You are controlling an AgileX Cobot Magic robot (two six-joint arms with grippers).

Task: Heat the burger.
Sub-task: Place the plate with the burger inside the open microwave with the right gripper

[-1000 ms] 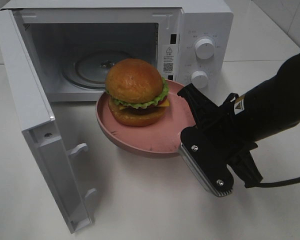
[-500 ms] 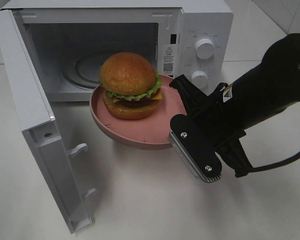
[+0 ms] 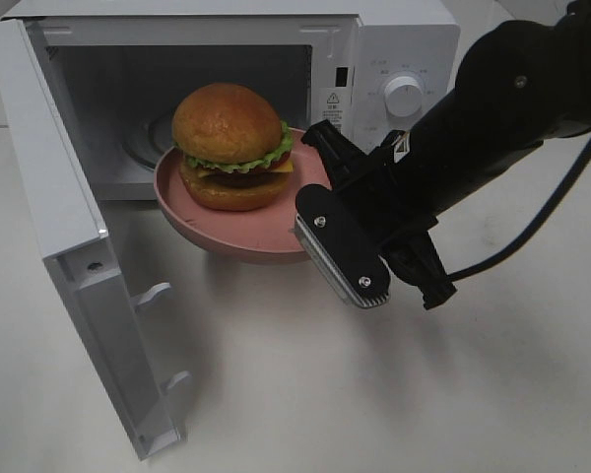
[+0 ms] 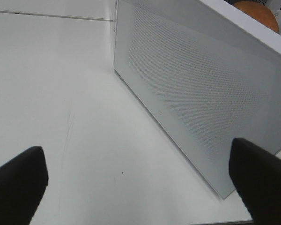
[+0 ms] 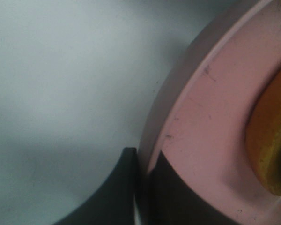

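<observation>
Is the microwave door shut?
No, the microwave door is swung wide open, so you can see right inside.

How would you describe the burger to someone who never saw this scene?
Find the white microwave with its door swung open. At its opening the right gripper holds a round pink plate by the rim. The burger sits on it, the only food: glossy brown bun, green lettuce.

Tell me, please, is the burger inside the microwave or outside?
At the threshold: the burger sits on the pink plate, which the right gripper holds by its rim before the open microwave.
</observation>
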